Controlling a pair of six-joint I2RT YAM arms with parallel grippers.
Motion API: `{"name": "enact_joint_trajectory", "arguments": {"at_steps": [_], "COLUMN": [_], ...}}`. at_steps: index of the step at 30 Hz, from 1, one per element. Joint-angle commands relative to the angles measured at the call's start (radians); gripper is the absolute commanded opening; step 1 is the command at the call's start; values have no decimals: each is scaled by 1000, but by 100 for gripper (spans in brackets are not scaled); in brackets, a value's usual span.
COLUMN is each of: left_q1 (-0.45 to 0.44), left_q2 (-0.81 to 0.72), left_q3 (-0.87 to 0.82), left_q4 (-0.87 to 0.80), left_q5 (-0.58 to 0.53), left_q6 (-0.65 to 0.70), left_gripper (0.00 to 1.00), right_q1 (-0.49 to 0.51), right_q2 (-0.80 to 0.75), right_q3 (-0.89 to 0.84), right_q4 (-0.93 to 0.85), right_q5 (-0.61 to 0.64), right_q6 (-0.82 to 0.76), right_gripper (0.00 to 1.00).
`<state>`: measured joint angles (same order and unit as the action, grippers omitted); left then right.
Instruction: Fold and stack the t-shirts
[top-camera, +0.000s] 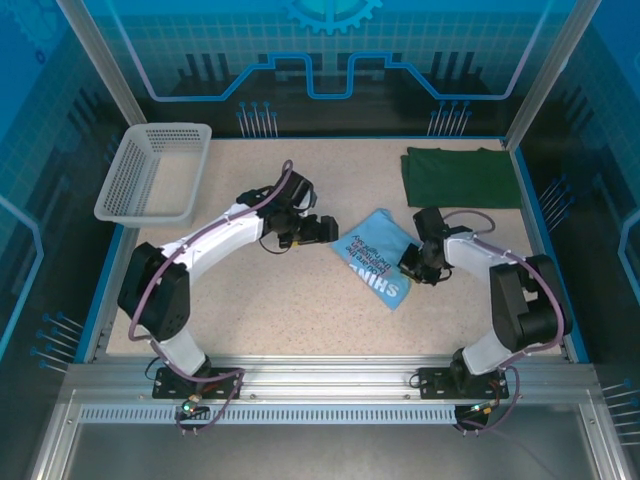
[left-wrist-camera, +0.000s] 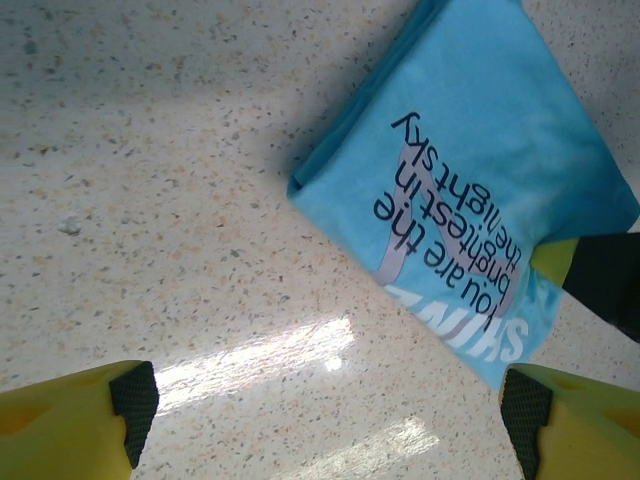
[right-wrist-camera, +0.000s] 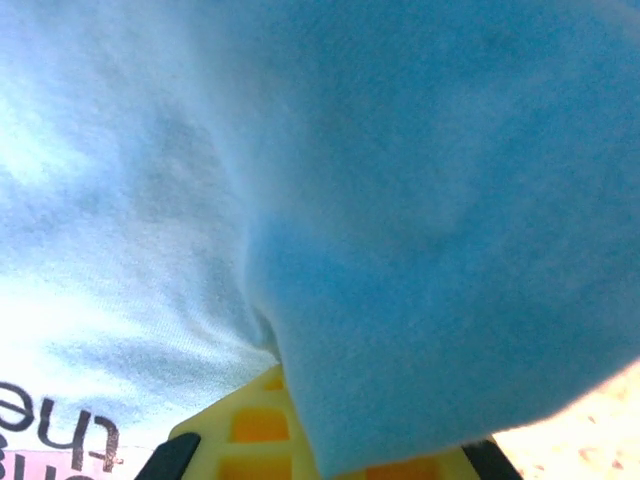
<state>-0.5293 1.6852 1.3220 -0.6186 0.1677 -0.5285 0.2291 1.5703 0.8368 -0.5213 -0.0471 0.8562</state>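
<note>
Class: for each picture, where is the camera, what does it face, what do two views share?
Top: above and behind, looking down on the table, left claw, right claw, blue shirt, green shirt.
Left wrist: looks down past its open claw at the blue shirt.
Right wrist: close against the blue shirt, one yellow finger showing.
Shared: blue shirt.

Left claw (left-wrist-camera: 328, 405) gapes wide; right claw (top-camera: 408, 266) seemingly clamped.

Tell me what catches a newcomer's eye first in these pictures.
The folded sky-blue t-shirt with its lettering lies mid-table, between the left gripper, jaws wide open, and the right gripper, which seems clamped on its edge. A folded dark green t-shirt lies at the far right corner, and a white mesh basket at the far left.
</note>
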Motion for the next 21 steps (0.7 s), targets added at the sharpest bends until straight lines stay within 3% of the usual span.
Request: {"name": "enact_joint_trajectory", "arguments": {"at_steps": [1,11,16,21], "left_q1": [38,104,124,146], "left_q2": [-64,-240,-297,-336], "left_q3": [-47,-268,-329,-362], "left_q4": [-9,24,8,-4], "left_q5": [-29,-25,-51,-67], "left_q6": [-46,-239,-271,-284], "left_gripper": [91,91,91,91], "right_q1": [42,33,-23,-78], "right_q2": [45,199,296,326], "right_q3": [110,561,756,855], "right_q4": [-3,-109,-153,-149], "right_q5": [79,265,275,204], "right_q6": [-133,-486,-635,-706], "right_gripper": [0,0,0,0]}}
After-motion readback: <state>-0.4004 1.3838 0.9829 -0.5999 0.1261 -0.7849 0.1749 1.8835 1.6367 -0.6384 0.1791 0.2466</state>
